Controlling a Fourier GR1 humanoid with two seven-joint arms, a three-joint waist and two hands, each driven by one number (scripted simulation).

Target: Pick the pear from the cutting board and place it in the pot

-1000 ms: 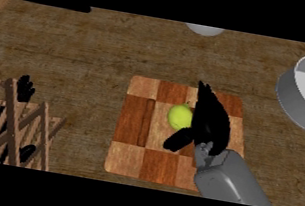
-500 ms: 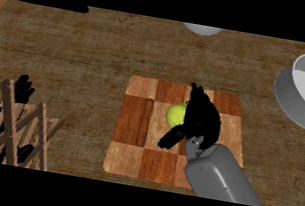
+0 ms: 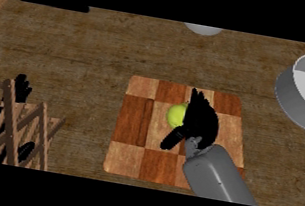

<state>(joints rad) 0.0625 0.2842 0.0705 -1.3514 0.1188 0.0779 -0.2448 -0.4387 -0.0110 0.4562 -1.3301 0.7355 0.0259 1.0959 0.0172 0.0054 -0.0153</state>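
Dim, flat light is falling evenly over the counter (image 3: 82, 52), with no glare showing anywhere. The pot (image 3: 294, 101) at the right edge is catching the most light, its inner wall glowing pale grey. The right robot hand (image 3: 201, 121) at frame centre is reading as flat black, surface detail lost in the dark.

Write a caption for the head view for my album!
Right hand beside the green pear on the cutting board, grey pot off to the right.

brown wood-grain counter (image 3: 80, 62) — wooden rack (image 3: 3, 120)
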